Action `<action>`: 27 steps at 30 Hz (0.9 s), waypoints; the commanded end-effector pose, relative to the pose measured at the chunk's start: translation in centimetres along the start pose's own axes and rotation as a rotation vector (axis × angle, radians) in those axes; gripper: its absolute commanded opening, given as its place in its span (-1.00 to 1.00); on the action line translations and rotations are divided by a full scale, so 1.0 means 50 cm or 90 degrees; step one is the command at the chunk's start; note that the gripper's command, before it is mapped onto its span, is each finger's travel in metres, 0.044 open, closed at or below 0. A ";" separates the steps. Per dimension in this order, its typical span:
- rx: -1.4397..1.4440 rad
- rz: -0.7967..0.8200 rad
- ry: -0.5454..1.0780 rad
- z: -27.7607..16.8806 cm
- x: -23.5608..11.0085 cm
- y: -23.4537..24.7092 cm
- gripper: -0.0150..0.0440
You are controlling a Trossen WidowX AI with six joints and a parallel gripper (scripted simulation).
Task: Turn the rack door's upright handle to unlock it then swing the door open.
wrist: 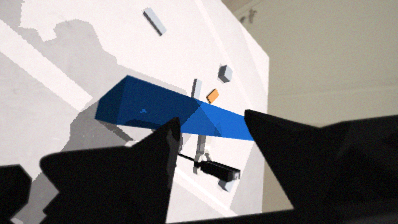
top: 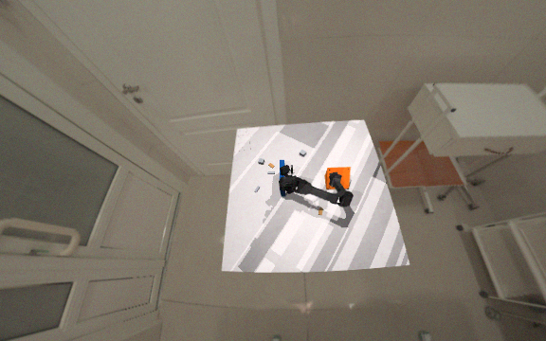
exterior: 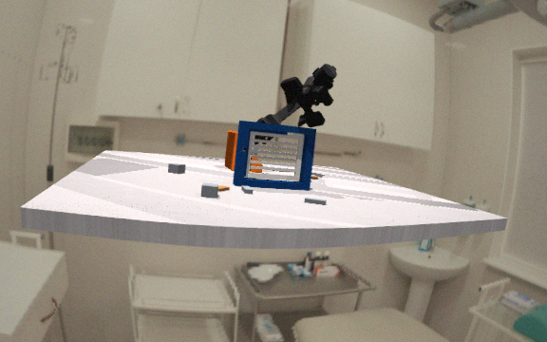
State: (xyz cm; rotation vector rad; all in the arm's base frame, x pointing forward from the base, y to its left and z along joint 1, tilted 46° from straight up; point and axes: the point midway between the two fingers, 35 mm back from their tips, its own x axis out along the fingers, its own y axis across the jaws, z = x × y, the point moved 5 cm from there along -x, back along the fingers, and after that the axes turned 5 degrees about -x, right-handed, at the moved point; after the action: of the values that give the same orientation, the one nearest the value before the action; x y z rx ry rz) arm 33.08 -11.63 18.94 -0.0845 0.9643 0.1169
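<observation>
The rack's blue frame [top: 282,163] [exterior: 307,161] [wrist: 150,107] stands upright on the table. Its pale slatted door [exterior: 275,161] fills the opening and looks closed. The black handle [wrist: 220,170] stands out from the door side facing the arm; it also shows in the top view [top: 292,169]. Whether it is turned cannot be told. My gripper [wrist: 211,118] is partly open and empty, pointing down above the frame's top. The handle lies below and beyond the fingers in the wrist view, clear of both. In the exterior view the fingers are hard to make out against the arm.
An orange block [top: 344,172] [exterior: 231,149] stands by the arm's base. Small grey blocks [top: 302,152] [exterior: 177,168] [wrist: 225,73], flat grey pieces [top: 257,188] [exterior: 315,201] [wrist: 154,21] and an orange piece [top: 271,166] [wrist: 213,95] lie around the frame. Another orange piece [top: 320,211] lies near the arm.
</observation>
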 end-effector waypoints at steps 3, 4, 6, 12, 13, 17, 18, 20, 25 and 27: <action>0.020 0.054 0.066 -0.026 0.026 -0.029 0.46; 0.025 0.063 0.076 -0.031 0.029 -0.034 0.46; 0.034 0.082 0.095 -0.040 0.035 -0.044 0.46; 0.064 0.141 0.146 -0.068 0.051 -0.073 0.46; 0.070 0.152 0.153 -0.073 0.054 -0.078 0.46; 0.094 0.194 0.181 -0.092 0.062 -0.097 0.46; 0.101 0.205 0.187 -0.097 0.064 -0.101 0.46; 0.115 0.226 0.199 -0.107 0.067 -0.110 0.46; 0.152 0.282 0.223 -0.131 0.074 -0.132 0.46; 0.168 0.304 0.231 -0.141 0.076 -0.141 0.46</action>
State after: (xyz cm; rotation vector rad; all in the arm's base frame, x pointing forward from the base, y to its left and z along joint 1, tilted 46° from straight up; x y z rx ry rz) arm 30.76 -18.63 12.55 0.3264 1.3249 0.3895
